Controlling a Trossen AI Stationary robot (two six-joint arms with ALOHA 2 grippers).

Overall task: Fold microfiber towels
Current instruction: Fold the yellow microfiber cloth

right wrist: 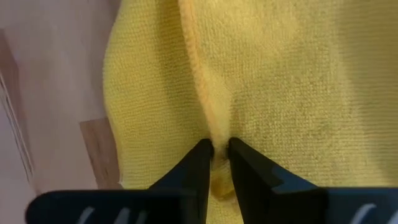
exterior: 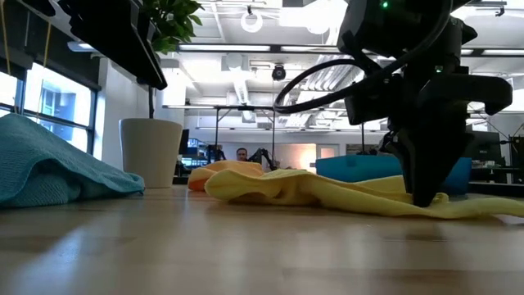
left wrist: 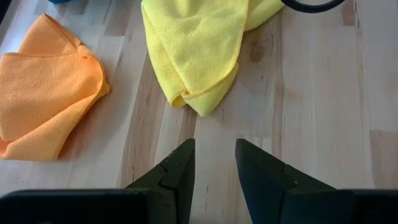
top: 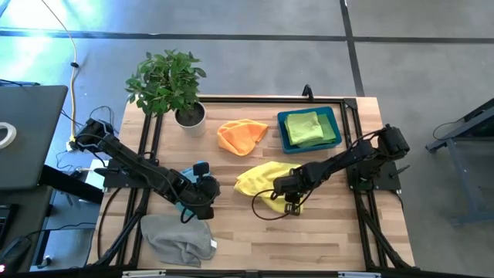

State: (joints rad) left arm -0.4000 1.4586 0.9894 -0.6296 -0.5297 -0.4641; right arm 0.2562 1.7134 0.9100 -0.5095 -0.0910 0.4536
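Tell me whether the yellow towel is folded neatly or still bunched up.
Bunched up. The yellow towel lies rumpled on the table, one corner doubled over, with the right gripper open around a ridge of it.

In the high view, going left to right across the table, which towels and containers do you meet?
Grey towel → potted plant → orange towel → yellow towel → blue bin holding a green towel.

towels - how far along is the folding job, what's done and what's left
Done: a green towel lies folded in the blue bin. Under way: the right hand is down on the yellow towel, fingers open around a ridge of it. Left: the orange towel, the grey towel and a light blue towel under the left hand lie crumpled.
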